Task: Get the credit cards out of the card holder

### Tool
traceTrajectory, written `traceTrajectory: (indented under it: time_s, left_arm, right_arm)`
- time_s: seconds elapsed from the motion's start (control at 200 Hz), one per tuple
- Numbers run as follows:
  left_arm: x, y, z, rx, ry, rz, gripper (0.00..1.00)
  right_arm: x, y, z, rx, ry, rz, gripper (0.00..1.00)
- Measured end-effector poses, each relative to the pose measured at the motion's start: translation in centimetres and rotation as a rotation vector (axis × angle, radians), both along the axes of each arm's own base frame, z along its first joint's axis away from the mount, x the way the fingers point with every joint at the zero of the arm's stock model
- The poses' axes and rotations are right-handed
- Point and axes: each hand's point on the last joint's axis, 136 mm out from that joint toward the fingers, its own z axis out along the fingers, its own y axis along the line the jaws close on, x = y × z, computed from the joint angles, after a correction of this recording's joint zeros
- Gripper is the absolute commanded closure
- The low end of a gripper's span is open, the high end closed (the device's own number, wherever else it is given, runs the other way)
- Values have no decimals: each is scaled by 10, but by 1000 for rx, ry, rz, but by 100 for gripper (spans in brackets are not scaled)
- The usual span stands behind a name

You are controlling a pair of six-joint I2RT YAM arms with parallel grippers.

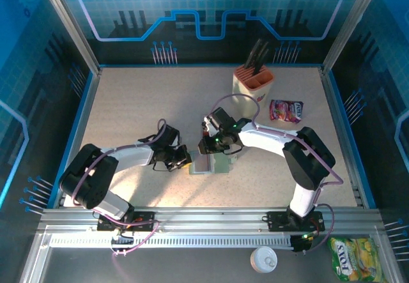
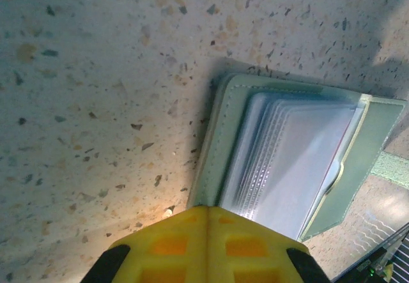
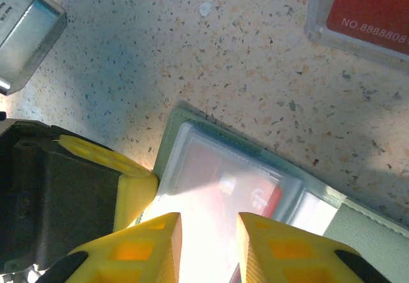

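Glare whites out sleeves of the card holder (image 3: 211,161) by the right gripper (image 3: 209,224), and the frame edge crops a credit card (image 3: 370,5).

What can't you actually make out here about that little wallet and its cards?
- How many cards are in the card holder: left wrist view, the stacked cloudy sleeves hide them.
- Print on the red card inside: right wrist view, glare washes it out.
- The loose red card: same view, cut off by the top-right corner.
- Holder detail from the top view: too small, crowded by the left gripper and right gripper.
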Motion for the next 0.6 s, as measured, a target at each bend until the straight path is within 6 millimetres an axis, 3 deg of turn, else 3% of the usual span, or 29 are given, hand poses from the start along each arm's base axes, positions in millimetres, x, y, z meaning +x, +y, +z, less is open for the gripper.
traceTrajectory:
  time_s: [0.455,0.6]
  left_arm:
    - [4,-1,-3,1,-9,2,95]
    - [4,-1,-3,0,-12,3,95]
  right_arm:
    - [-16,4,-9,52,149,-79,51]
    - [-20,5,-12,67,185,-103,50]
